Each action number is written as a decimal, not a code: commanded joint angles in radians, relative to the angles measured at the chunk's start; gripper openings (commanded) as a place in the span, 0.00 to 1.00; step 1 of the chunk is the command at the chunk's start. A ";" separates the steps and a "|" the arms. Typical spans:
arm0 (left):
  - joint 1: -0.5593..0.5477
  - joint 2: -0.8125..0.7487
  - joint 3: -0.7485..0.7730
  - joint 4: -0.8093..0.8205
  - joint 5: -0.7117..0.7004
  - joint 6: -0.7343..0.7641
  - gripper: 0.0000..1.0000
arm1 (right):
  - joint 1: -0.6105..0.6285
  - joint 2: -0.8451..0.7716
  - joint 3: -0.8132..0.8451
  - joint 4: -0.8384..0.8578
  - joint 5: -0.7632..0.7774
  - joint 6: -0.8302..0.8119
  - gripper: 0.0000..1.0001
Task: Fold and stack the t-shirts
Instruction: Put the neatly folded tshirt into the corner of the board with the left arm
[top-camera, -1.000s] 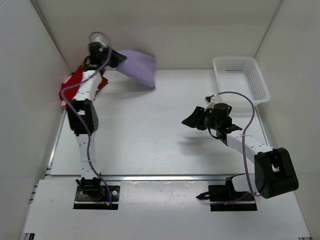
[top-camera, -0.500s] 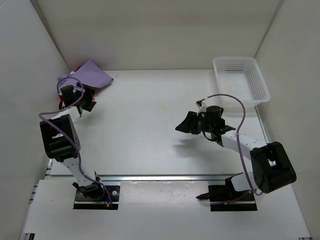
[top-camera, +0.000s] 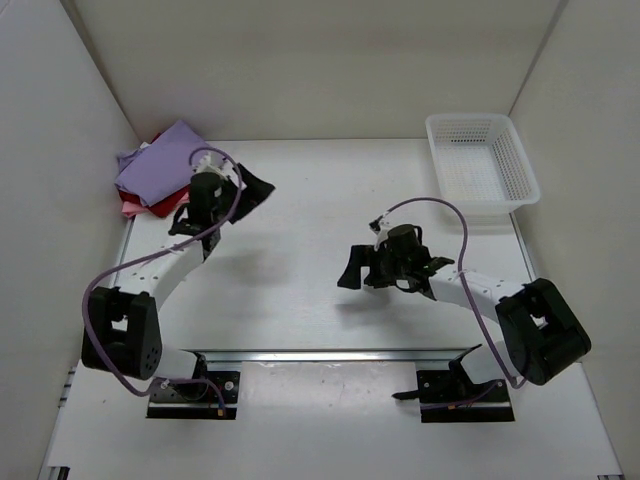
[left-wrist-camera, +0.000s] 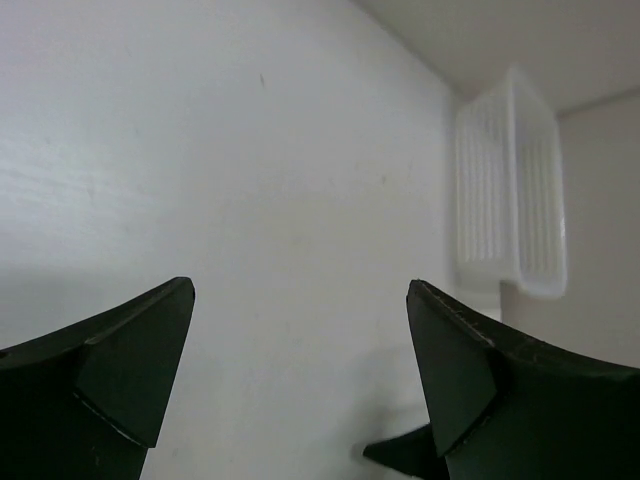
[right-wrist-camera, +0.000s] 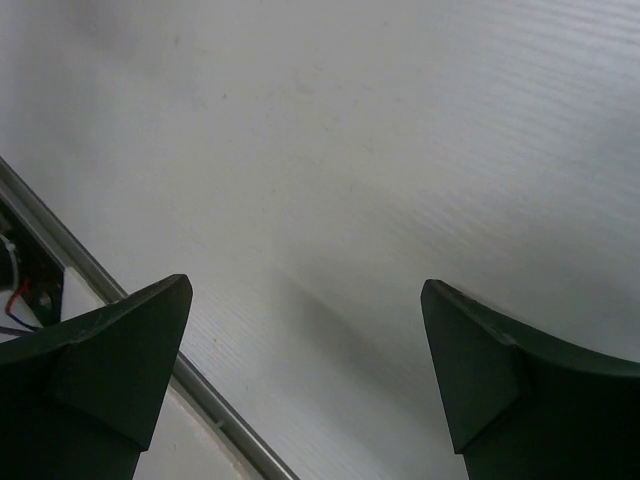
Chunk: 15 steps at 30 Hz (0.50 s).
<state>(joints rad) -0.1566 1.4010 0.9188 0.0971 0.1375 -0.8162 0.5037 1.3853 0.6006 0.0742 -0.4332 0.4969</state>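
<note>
White surface (top-camera: 300, 290), t-shirts (top-camera: 158, 168) stacked in its far-left corner, just left of my left arm (top-camera: 165, 262); both arms' jaws gape wide, holding nothing.

We find the t-shirts (top-camera: 158, 172) piled at the far left corner of the table (top-camera: 300, 230), the basket (top-camera: 525, 165) at its far right. The left gripper (top-camera: 256, 186) and right gripper (top-camera: 355, 272) hang between them.

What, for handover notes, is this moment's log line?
left gripper: open | right gripper: open | shirts: piled far left | basket: far right
</note>
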 joint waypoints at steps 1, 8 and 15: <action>-0.084 -0.046 -0.057 -0.097 -0.058 0.094 0.99 | 0.102 0.001 0.065 -0.072 0.117 -0.060 0.99; -0.142 -0.236 -0.299 -0.166 -0.026 0.146 0.99 | 0.151 -0.106 -0.071 0.047 0.136 -0.029 0.99; -0.291 -0.554 -0.552 -0.201 -0.050 0.112 0.98 | 0.164 -0.258 -0.170 0.082 0.189 -0.012 0.99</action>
<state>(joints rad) -0.4068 0.9371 0.4221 -0.0795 0.1055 -0.6903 0.6609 1.1824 0.4438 0.0788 -0.2951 0.4751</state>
